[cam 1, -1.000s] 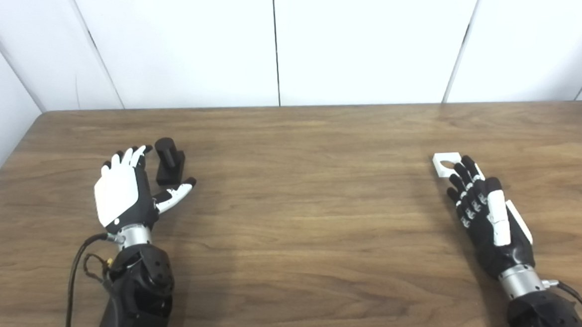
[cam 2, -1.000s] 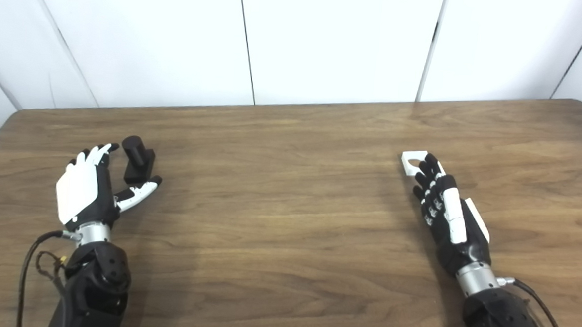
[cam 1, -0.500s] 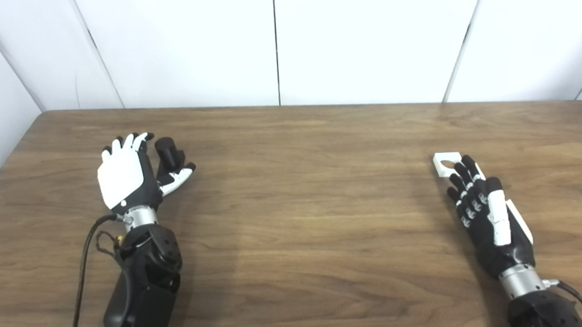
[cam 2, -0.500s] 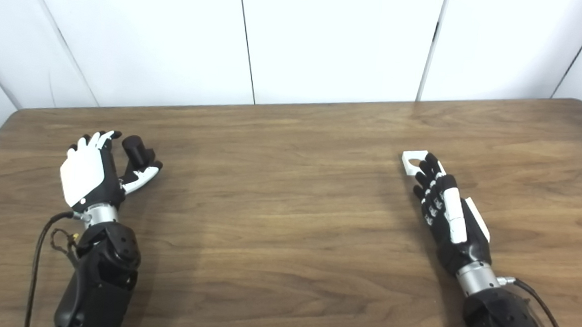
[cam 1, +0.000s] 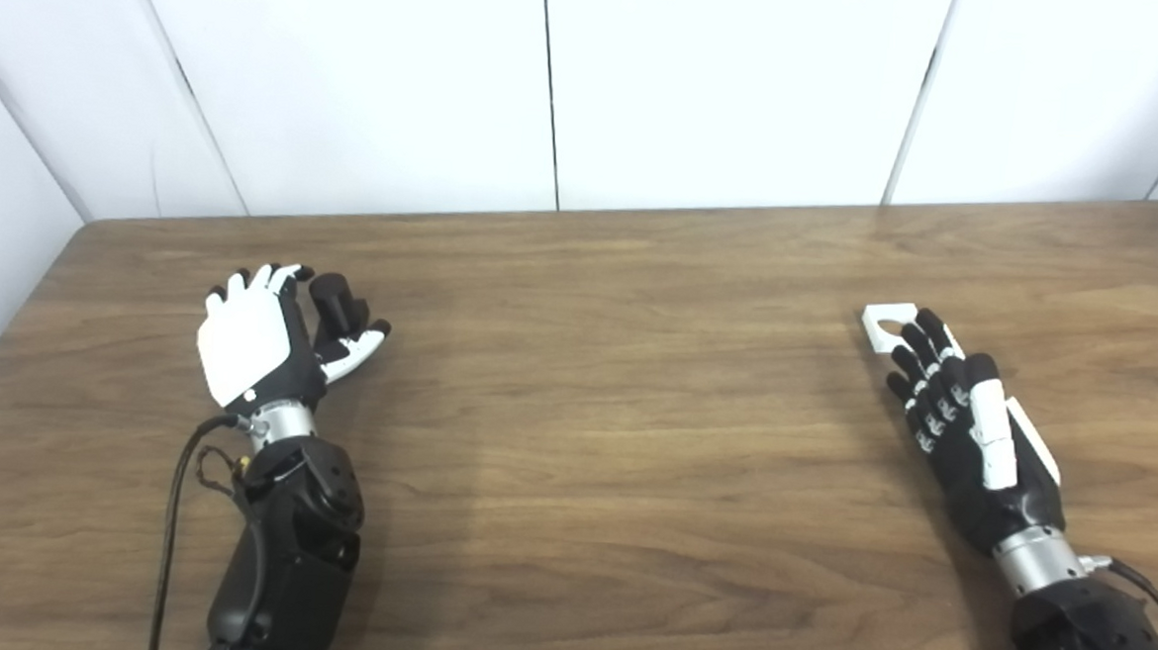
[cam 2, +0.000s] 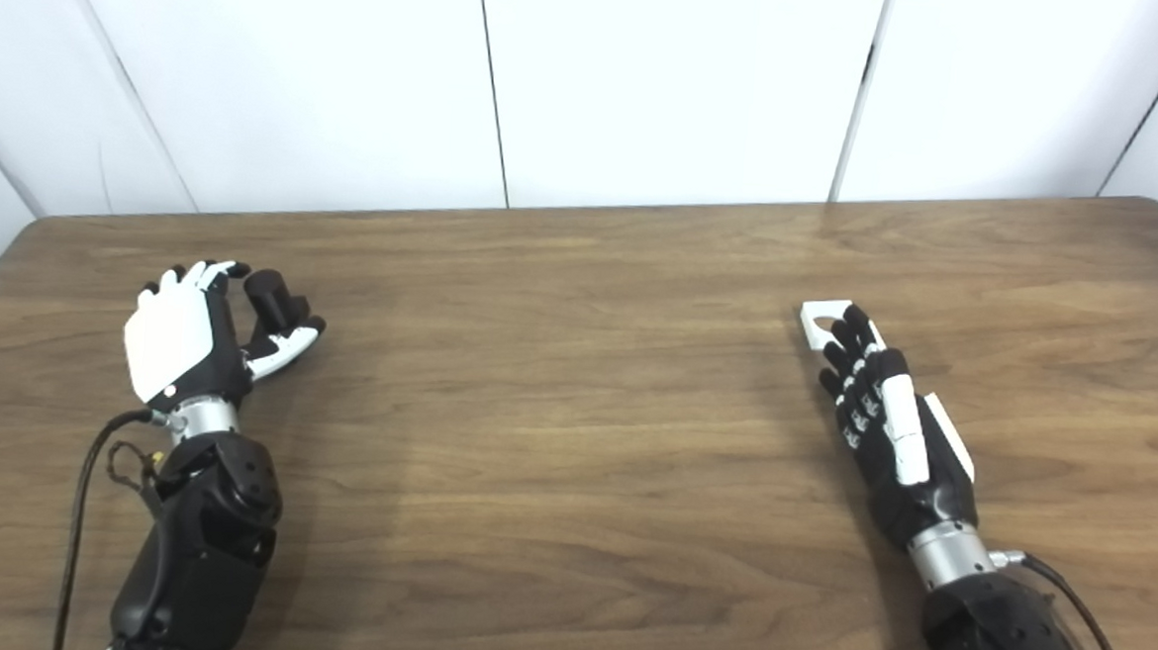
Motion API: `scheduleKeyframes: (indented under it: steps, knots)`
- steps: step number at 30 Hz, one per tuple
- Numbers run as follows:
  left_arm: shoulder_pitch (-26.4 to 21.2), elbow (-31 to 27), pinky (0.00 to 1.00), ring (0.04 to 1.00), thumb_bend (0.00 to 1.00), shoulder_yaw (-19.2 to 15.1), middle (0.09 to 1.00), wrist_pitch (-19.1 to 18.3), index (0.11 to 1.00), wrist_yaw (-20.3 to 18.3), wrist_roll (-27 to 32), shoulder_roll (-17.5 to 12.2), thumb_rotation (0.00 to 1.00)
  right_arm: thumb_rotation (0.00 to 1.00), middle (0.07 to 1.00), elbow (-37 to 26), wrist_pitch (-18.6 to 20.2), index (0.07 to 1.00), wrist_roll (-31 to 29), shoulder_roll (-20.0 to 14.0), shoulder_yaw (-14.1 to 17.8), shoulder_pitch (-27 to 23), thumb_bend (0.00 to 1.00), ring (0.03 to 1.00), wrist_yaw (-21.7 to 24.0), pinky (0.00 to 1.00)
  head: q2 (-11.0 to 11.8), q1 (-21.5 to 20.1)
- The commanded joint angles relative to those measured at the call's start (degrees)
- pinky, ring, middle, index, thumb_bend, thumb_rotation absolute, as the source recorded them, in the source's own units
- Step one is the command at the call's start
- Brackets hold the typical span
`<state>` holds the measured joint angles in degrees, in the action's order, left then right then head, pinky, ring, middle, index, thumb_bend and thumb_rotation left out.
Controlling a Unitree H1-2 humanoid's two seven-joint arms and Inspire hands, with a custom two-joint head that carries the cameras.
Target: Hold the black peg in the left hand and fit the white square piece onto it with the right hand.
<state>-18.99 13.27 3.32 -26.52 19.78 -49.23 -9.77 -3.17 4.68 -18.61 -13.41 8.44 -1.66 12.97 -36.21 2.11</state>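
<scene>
Black cylindrical peg (cam 1: 335, 299) sits inside the open left robot hand (cam 1: 253, 343).

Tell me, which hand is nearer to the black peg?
Left. The left hand is around the black peg, fingers open; the right hand is far across the table.

Brown wood-grain table (cam 1: 632, 447) fills most of the view, rounded corners at back L & R. White wall panels (cam 1: 730, 85) behind it, w/ dark vertical seams (cam 1: 549, 86) btwn them.
</scene>
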Motion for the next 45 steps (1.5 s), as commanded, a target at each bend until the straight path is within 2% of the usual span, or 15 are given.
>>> scheduleKeyframes:
  steps: [1, 9, 16, 24, 33, 38, 45]
  knots:
    - [-2.96, -0.61, 0.99, 0.960, 0.76, 0.05, 0.896, -0.32, 0.752, 1.50, -1.98, -1.15, 0.42, 0.92, 1.000, 1.59, -0.87, 1.000, -0.59, -0.13, 0.16, 1.00, 0.69, 1.000, 0.85, 1.00, -0.11, 0.14]
    - [-2.33, -0.86, 0.98, 0.961, 0.76, -0.39, 0.892, -0.39, 0.704, -0.50, -6.02, -0.75, 0.38, 0.92, 1.000, 1.55, -0.98, 1.000, -0.92, -0.44, 0.34, 1.06, 0.69, 1.000, 1.21, 1.00, -0.32, 0.36]
    - [-1.95, -0.30, 0.99, 0.968, 0.78, -1.32, 0.902, -0.40, 0.698, -3.95, -12.59, -0.30, 0.36, 0.94, 1.000, 1.73, -1.28, 1.000, -0.90, -0.99, 0.27, 0.97, 0.69, 1.000, 1.83, 1.00, -0.39, 0.65]
    - [-1.54, 0.61, 1.00, 0.972, 0.79, -1.85, 0.903, -0.40, 0.696, -5.41, -16.53, -0.09, 0.35, 0.95, 1.000, 1.52, -1.15, 1.000, -0.94, -1.59, 0.26, 1.06, 0.69, 1.000, 2.46, 1.00, -0.60, 0.89]
    - [-1.42, 0.82, 1.00, 0.980, 0.78, -3.29, 0.901, -0.39, 0.668, -10.20, -22.75, 0.78, 0.36, 0.97, 1.000, 1.28, -0.87, 1.000, -0.92, -2.23, 0.38, 0.96, 0.67, 1.000, 3.30, 1.00, -0.76, 1.11]
    - [-1.30, 0.71, 1.00, 0.974, 0.77, -3.47, 0.890, -0.40, 0.626, -10.40, -23.49, 1.10, 0.33, 0.97, 1.000, 1.44, -1.05, 1.000, -1.11, -2.32, 0.48, 1.05, 0.67, 1.000, 3.54, 1.00, -0.75, 1.23]
    - [-1.03, -0.03, 1.00, 0.967, 0.74, -2.51, 0.872, -0.36, 0.580, -9.50, -21.20, 0.61, 0.25, 0.97, 1.000, 1.47, -1.03, 1.000, -0.96, -2.41, 0.38, 0.86, 0.67, 1.000, 3.63, 1.00, -0.77, 1.30]
